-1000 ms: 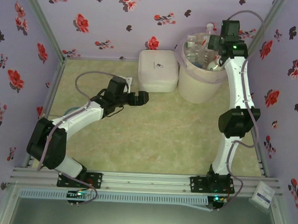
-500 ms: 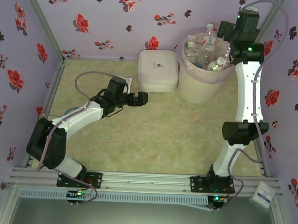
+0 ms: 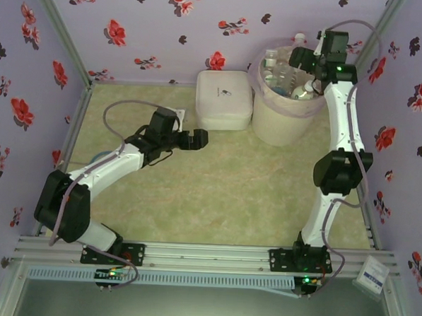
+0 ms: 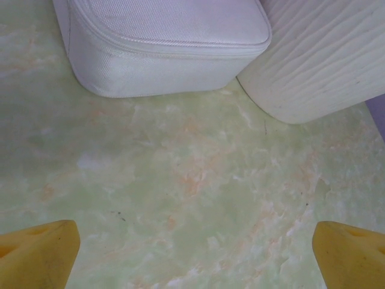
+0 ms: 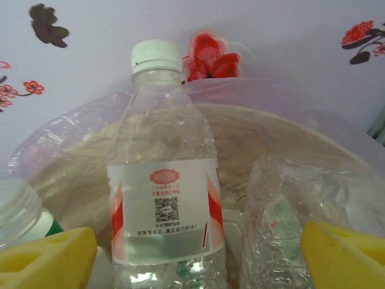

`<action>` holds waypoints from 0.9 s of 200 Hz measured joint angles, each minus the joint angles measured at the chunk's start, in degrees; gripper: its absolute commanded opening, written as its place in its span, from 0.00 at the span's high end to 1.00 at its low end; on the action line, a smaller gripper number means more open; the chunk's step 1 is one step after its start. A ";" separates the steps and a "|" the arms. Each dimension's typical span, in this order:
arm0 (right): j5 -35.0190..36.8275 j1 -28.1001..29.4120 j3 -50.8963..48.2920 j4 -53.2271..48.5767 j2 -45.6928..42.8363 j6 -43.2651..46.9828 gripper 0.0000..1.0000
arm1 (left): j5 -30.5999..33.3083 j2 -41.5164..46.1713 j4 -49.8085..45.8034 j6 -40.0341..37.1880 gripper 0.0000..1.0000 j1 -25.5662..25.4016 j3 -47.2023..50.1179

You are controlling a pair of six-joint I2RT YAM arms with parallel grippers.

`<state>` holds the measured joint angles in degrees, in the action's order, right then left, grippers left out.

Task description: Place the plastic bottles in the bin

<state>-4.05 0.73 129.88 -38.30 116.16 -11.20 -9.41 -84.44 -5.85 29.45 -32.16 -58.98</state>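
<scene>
The right gripper [image 3: 303, 60] hangs over the bin [image 3: 276, 126], its yellow fingertips [image 5: 48, 259] spread wide and holding nothing. Beyond them a white-capped bottle [image 5: 162, 180] with a red-and-white label stands upright inside the bin, its base cut off. The gripper partly hides the other bottles [image 3: 274, 68] there. The left gripper [image 3: 200, 137] gapes empty over the table [image 4: 192, 180], near the white box [image 4: 168, 54].
</scene>
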 measured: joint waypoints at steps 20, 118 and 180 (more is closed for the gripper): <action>-0.48 0.00 -0.39 0.35 -1.75 -0.35 0.06 | 0.02 0.00 -0.94 -0.48 0.00 0.20 -0.28; 6.01 1.29 -32.94 10.80 -37.94 0.57 0.01 | 16.57 9.49 -9.38 -9.22 0.00 8.52 -3.58; 12.00 10.32 -64.89 16.96 -61.99 3.58 0.01 | 30.97 17.73 -7.04 -11.15 0.00 14.86 11.10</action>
<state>7.94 11.05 64.99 -21.34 54.17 -7.62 21.56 -66.72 -12.88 18.31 -17.30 -47.88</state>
